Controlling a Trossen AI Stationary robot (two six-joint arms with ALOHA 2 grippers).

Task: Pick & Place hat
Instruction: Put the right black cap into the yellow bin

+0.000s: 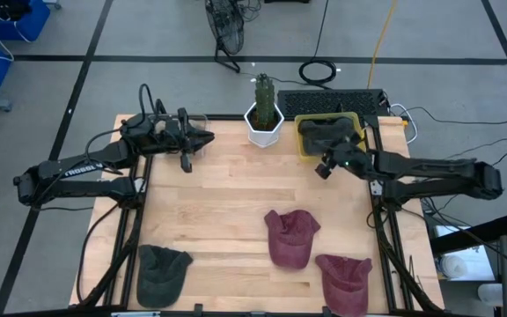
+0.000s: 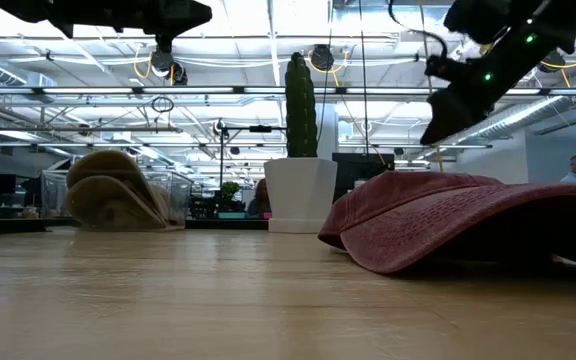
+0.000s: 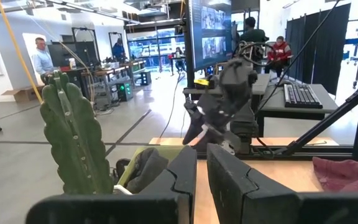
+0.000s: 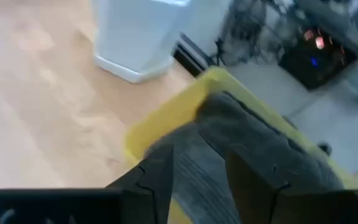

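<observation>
A dark grey hat [image 1: 328, 132] [image 4: 253, 130] lies in the yellow bin [image 1: 303, 146] [image 4: 160, 121] at the table's far right. My right gripper [image 1: 322, 169] [image 4: 197, 168] hangs open in the air just in front of the bin, tilted down toward the hat, with nothing between its fingers. Two maroon hats [image 1: 289, 238] [image 1: 346, 282] rest on the wood near the front right. A dark green hat [image 1: 161, 271] lies at the front left corner. My left gripper [image 1: 208, 138] [image 3: 202, 155] waits shut and level at the far left.
A cactus in a white pot [image 1: 264, 114] [image 2: 300, 190] stands at the far edge between the arms, just left of the bin. A computer case sits behind the bin. Bare wood spans the table's middle [image 1: 227, 194].
</observation>
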